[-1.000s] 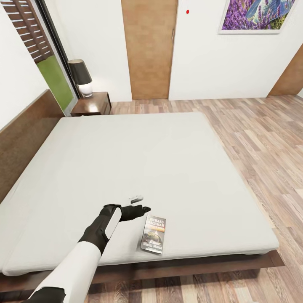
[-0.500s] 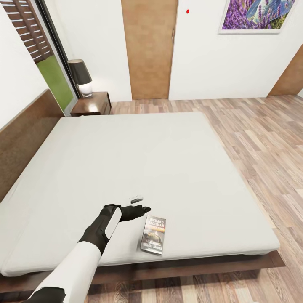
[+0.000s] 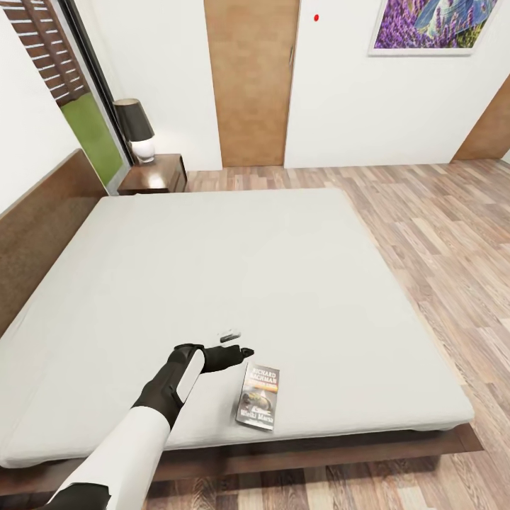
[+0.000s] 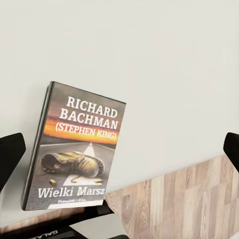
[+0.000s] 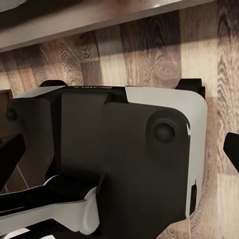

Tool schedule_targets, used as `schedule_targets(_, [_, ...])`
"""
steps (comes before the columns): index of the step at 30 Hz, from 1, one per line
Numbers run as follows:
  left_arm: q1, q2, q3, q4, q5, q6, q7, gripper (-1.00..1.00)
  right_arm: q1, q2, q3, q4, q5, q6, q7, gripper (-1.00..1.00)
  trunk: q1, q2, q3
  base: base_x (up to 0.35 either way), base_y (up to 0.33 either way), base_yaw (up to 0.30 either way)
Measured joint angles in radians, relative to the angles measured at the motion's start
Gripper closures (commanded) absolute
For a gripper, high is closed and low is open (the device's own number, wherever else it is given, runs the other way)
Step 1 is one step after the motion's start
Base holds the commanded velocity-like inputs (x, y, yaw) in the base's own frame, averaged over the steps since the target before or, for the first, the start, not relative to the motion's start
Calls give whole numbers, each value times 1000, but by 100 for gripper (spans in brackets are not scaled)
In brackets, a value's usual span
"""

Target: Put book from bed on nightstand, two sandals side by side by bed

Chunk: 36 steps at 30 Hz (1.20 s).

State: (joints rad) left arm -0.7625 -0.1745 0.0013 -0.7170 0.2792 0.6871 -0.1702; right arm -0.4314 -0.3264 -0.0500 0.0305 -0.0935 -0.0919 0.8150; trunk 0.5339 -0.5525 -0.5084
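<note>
Headboard [image 3: 35,227]: dark brown, flat, along the bed's left edge in the head view.
Window [image 3: 88,127]: black-framed, far left, green showing outside.
Lamp [image 3: 136,129]: dark shade, pale base, upright on the nightstand's glossy top.
Nightstand [image 3: 157,177]: low, dark brown, at the bed's far left corner, just beside the headboard end.
Left arm [image 3: 142,418]: white forearm, black wrist, reaching up from the lower left over the mattress.
Left gripper [image 3: 235,343]: low over the mattress near the bed's near edge, just left of the book's top end; fingers [image 4: 10,157] spread wide at both edges of the left wrist view, nothing between them but mattress and book, holding nothing.
Bed [image 3: 234,276]: pale grey-white mattress on a dark brown platform frame, taking up most of the head view.
Book [image 3: 258,395]: flat on the mattress, cover up, close to the near edge, just right of the left gripper and apart from it; in the left wrist view [image 4: 74,149] white "Richard Bachman (Stephen King)" lettering, orange band, picture of a shoe, title "Wielki Marsz".
Door [image 3: 251,81]: brown, closed, in the far wall beyond the bed.
Painting [image 3: 432,25]: purple lavender, upper right on the white wall.
Floor [image 3: 446,234]: light brown wood planks, right of the bed.
Right gripper [image 5: 119,154]: dark fingers [image 5: 10,159] far apart at the edges of the right wrist view, empty, over a black-and-white part of the robot's body and wood floor.
</note>
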Motion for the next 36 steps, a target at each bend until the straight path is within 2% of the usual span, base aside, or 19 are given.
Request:
schedule_targets(34, [-1, 0, 0, 0, 0, 0, -1, -100, 0, 0, 0, 0, 0, 0, 0, -100, 130, -238, -107, 0, 0, 0])
schedule_targets(36, [-1, 0, 0, 0, 0, 0, -1, -100, 0, 0, 0, 0, 0, 0, 0, -100, 131, -239, -107, 0, 0, 0])
